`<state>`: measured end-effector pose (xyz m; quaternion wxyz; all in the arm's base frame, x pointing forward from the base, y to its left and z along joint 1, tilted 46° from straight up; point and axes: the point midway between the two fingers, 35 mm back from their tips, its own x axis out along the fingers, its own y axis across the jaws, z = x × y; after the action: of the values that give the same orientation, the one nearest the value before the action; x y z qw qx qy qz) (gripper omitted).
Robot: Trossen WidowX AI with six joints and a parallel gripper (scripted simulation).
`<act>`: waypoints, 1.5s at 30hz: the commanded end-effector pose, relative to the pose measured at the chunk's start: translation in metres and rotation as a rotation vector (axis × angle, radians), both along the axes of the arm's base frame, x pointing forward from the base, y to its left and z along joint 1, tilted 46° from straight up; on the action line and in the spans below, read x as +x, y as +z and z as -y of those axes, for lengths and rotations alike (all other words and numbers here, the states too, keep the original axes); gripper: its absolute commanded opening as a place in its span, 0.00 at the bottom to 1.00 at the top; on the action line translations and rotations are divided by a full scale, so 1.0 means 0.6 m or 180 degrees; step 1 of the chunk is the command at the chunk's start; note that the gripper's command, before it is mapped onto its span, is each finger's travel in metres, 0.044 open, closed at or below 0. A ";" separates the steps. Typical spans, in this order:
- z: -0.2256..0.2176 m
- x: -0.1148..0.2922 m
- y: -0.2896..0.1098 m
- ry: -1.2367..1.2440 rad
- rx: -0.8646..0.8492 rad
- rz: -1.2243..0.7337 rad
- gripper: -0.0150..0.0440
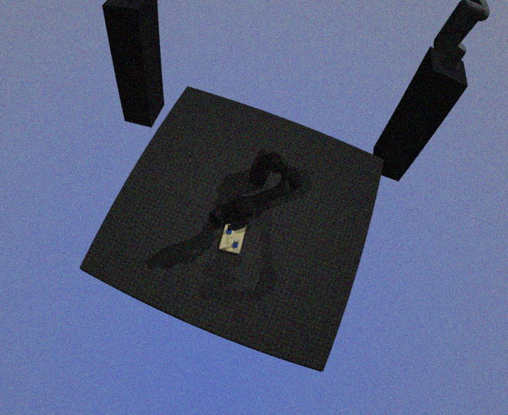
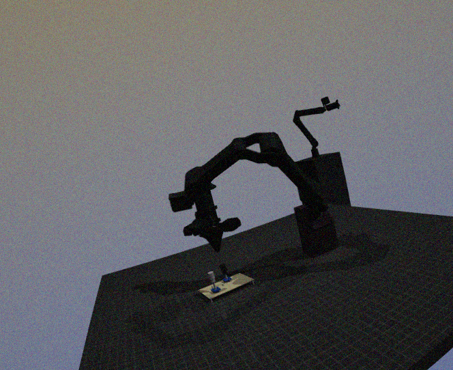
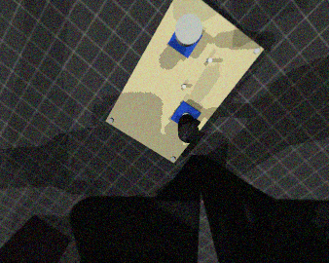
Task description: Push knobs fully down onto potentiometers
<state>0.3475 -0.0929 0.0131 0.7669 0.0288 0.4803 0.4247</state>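
A cream circuit board [image 1: 224, 243] [image 2: 240, 280] [image 3: 140, 112] stands on short legs on the dark table [image 1: 164, 147] [image 2: 338, 310]. It carries two blue potentiometers. One has a dark knob [image 2: 222, 270] [image 3: 188, 129] standing up on its shaft; the other has a light grey knob [image 2: 210, 276] [image 3: 189, 28], also raised. My gripper [image 2: 216, 247] [image 3: 198, 162] is shut with nothing between the fingers. It points down and hangs a short way above the dark knob, not touching it. In the top view the arm reaches the board's upper end.
The arm's base block [image 2: 315, 231] stands on the table behind the board. Two tall dark pillars [image 1: 134, 57] [image 1: 419, 113] stand beyond the table's far corners; one carries a camera arm [image 2: 308, 123].
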 end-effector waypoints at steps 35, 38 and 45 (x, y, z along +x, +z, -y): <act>-0.052 0.010 -0.046 0.0035 0.0056 0.0028 0.25; -0.053 0.010 -0.047 0.0035 0.0056 0.0029 0.25; -0.055 0.010 -0.049 0.0035 0.0056 0.0029 0.25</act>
<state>0.3530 -0.0610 -0.0163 0.7654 0.0278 0.4746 0.4338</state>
